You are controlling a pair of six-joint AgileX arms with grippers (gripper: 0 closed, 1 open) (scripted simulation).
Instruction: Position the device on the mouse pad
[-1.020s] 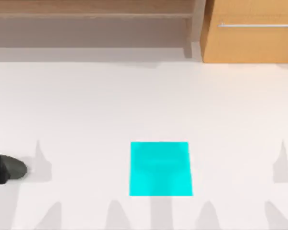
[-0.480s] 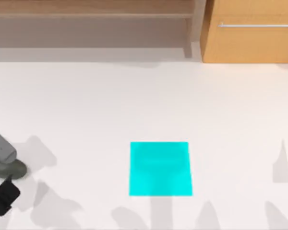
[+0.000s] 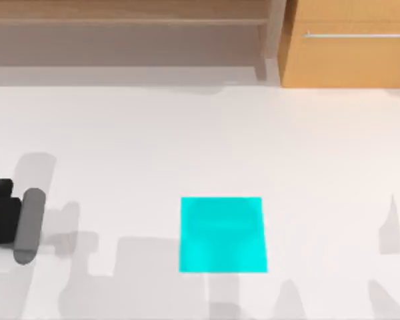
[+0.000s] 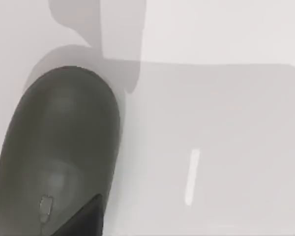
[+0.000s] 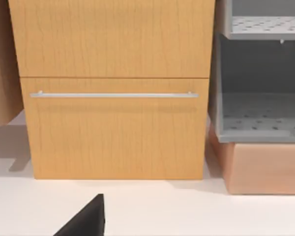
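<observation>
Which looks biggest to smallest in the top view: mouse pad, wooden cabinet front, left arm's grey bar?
1. wooden cabinet front, cropped by the frame
2. mouse pad
3. grey bar on the left arm, at the table's left edge

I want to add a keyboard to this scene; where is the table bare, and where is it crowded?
Bare: the wide strip between the cyan mouse pad and the wooden cabinet, and right of the pad. Crowded: the table's left edge, where the left claw hangs over the mouse.

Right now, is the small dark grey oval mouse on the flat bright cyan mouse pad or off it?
Off. The left wrist view shows the dark grey oval mouse on bare white table; the cyan mouse pad lies unoccupied mid-table.
</observation>
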